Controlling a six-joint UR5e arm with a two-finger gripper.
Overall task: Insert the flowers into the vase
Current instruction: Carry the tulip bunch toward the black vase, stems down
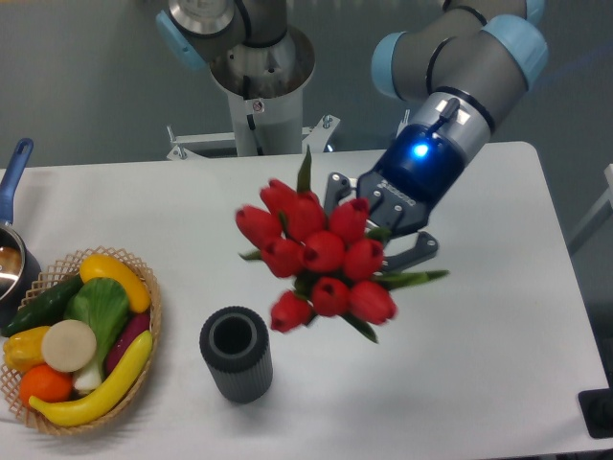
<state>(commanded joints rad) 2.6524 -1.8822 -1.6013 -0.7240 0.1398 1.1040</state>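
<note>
Wicker basket (144,331) w/ fruit & veg, blue-handled pot (11,251) at table's (172,230) left edge.

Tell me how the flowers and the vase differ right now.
The flowers are glossy red with green leaves; the vase is dark grey and ribbed. The flowers are held in the gripper above the table; the vase stands upright on it, mouth empty. The bunch looks wider than the vase. They are apart, not touching.
</note>
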